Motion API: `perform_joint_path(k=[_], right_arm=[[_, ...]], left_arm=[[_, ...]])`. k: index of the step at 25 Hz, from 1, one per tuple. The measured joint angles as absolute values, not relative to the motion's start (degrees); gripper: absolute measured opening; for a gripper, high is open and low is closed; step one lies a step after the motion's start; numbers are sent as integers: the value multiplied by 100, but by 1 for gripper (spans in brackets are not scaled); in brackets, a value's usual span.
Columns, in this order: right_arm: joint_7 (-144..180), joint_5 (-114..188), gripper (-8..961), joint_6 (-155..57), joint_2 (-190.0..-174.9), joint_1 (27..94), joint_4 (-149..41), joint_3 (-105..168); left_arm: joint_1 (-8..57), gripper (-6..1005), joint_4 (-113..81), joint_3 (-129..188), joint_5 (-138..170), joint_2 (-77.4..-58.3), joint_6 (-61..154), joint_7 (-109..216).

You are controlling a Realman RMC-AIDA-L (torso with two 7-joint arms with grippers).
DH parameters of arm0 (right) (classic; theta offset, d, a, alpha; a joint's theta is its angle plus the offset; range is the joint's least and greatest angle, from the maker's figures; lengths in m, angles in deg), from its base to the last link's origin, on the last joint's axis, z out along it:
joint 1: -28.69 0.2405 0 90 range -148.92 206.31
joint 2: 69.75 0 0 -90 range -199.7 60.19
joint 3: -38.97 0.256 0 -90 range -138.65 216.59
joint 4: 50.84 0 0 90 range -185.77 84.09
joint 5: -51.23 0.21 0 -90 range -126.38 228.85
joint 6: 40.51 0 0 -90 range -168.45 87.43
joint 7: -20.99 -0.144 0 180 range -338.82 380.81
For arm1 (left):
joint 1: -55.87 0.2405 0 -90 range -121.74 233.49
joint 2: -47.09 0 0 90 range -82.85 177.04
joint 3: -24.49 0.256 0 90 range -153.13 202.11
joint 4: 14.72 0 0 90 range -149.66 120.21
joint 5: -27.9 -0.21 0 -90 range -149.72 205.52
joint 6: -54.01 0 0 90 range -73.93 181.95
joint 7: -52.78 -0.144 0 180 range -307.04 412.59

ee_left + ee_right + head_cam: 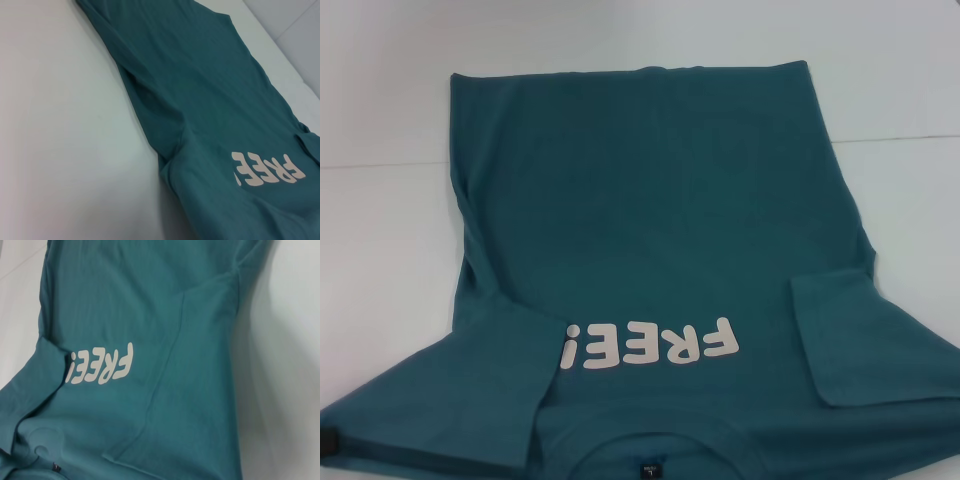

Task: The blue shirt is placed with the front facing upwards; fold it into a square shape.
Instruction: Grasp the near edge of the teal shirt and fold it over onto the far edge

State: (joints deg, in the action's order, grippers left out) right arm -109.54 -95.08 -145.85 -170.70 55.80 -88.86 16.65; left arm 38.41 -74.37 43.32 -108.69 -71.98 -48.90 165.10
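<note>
The blue shirt point(650, 230) lies face-up on the white bench point(380, 90), right sleeve folded inward; left sleeve looks next; the left gripper is nearly shut, the right one shut.

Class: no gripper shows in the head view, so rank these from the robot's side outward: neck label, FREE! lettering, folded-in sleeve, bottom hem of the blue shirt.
1. Neck label: centre, at the nearest edge.
2. FREE! lettering, centre, and folded-in sleeve, robot's right: too close to call.
3. Bottom hem: far side.
</note>
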Motion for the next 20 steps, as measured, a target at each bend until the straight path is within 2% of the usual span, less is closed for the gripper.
perform_joint_path(k=[20], right_arm=[[-10907,-9540,9,-14817,-17117,5621,-8872,1280]], left_arm=[[3810,34,-7407,4388,-10868,-7219,-5270,16453]])
